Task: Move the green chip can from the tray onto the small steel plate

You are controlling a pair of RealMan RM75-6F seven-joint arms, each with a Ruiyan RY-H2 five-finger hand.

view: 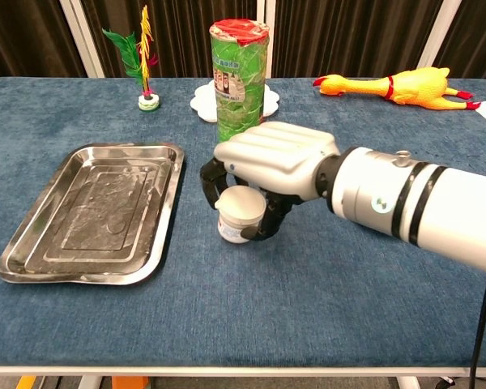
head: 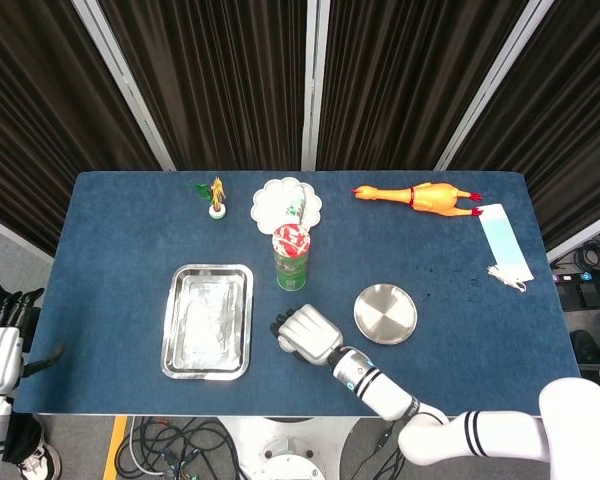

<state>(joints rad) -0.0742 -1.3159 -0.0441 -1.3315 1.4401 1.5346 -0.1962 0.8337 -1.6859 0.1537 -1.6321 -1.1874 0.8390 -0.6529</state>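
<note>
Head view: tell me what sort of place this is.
Probably a robot test or lab setup: a blue cloth-covered table against dark curtains, loose cables on the floor, and assorted props like a yellow rubber chicken.

The green chip can [head: 292, 257] stands upright on the table, right of the tray [head: 207, 321] and not in it; it has a red-and-white top. The tray is a rectangular steel one. The small steel plate [head: 385, 313], round and shiny, lies right of the can, nearer.
</note>
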